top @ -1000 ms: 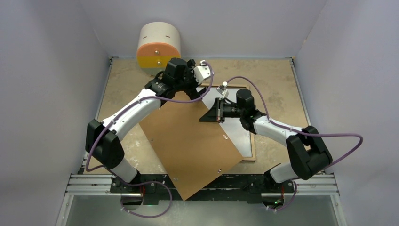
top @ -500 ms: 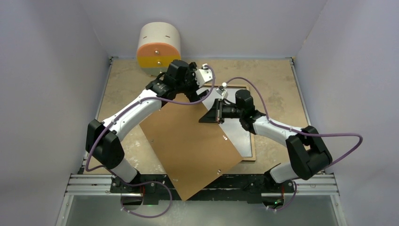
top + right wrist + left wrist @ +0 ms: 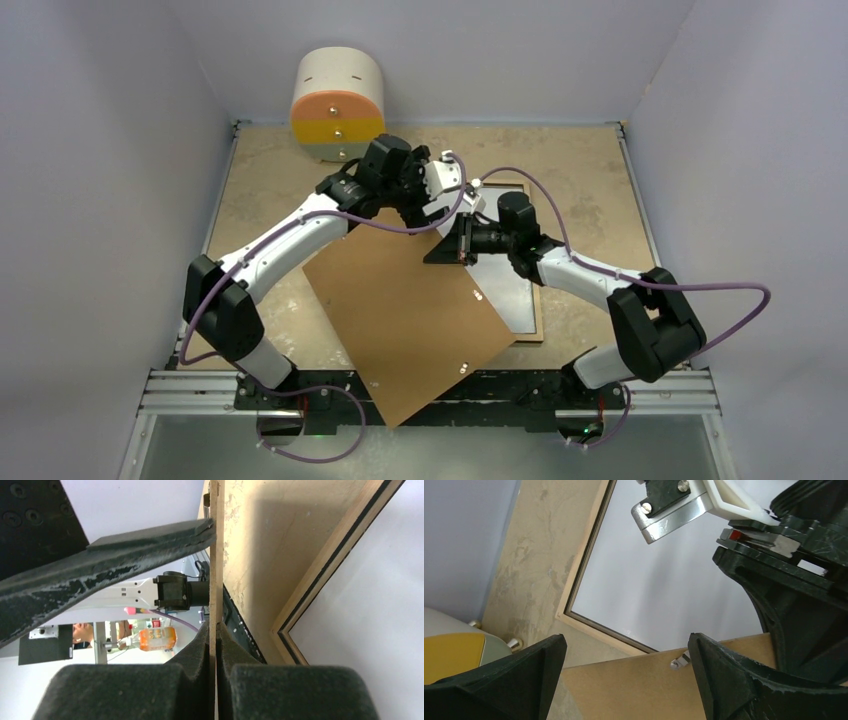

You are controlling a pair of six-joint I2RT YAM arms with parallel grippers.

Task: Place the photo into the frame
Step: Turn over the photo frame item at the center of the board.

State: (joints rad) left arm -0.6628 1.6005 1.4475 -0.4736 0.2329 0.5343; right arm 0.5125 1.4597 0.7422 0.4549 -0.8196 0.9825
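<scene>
Clenching the far edge of the plain brown backing board (image 3: 405, 310), the right gripper (image 3: 462, 243) has its foam pads (image 3: 290, 690) shut on that thin sheet. The board slants across the near-left part of the large rectangular picture frame with the light-brown wood rim (image 3: 540, 318). The left gripper (image 3: 440, 190) hangs over the frame's far-left corner with its jaws spread wide and nothing between them. Inside the rim lies a flat white surface. Whether that is the glossy photo face down or bare glass I cannot tell, and no dark landscape side shows anywhere. By my judgement the board is light and stiff, so an edge pinch carries it, though it may pivot in the pads. The frame, with its pane, looks fragile and is best left flat. The photo would be thin, floppy and slick; taking it by its white border near a corner seems safest.
</scene>
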